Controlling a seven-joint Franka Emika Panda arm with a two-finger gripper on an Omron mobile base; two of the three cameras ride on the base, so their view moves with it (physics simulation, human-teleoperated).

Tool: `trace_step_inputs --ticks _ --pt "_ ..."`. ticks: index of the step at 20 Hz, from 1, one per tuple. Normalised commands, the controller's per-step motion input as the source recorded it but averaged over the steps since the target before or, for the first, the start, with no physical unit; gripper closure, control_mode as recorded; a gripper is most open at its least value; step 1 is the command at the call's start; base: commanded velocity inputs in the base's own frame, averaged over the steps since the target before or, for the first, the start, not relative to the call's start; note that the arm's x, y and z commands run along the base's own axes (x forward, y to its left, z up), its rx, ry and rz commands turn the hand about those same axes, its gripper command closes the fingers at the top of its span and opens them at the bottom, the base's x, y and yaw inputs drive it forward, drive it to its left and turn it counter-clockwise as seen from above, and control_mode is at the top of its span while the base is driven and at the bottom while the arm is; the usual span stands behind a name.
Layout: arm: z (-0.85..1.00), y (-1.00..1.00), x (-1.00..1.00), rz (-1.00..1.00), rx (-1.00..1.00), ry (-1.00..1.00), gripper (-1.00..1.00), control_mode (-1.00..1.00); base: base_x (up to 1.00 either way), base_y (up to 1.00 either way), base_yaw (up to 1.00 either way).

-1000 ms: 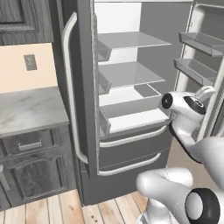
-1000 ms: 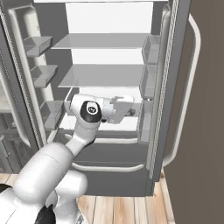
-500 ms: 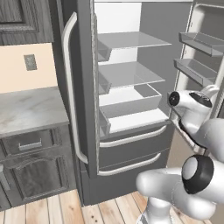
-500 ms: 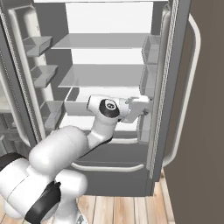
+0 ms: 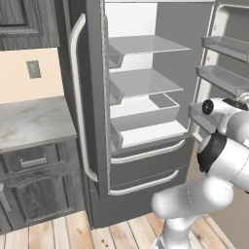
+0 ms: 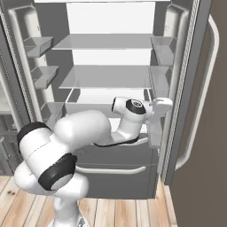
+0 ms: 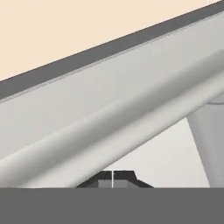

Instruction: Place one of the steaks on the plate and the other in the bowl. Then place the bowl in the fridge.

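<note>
Clenched tight and gripping nothing, claw [image 7: 113,178] hovering close against a pale slanted bar stretching corner to corner in the hand view, fingertips [image 7: 105,180] pressed together with only a thin seam between them. Reaching, in the right base view, toward the inner edge of the right-hand fridge door, white hand [image 6: 158,106] sitting level with the lower door bins. Standing wide open, fridge [image 5: 146,97] baring white shelves and a pulled-out drawer, nothing resting on any shelf. Running down the open left door, long curved handle [image 5: 78,107]; bending along the outer face of the swung-open right door, its twin [image 6: 206,93]. Flanking the fridge on its left, marbled grey bench [image 5: 31,121] over dark wood cabinets [image 5: 39,192]. Spreading below, light plank floor [image 5: 73,233].
</note>
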Motion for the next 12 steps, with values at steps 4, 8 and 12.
trace_step_inputs --ticks 4,8,12 --pt "-0.16 -0.78 0.29 0.0 0.0 0.0 1.0 -1.0 0.0 0.0 0.0" --pt "-0.01 -0.44 -0.13 0.0 0.0 -0.07 1.0 -1.0 0.0 0.0 0.0" --pt "0.26 0.19 -0.93 0.0 0.0 -0.22 1.0 -1.0 0.0 0.0 0.0"
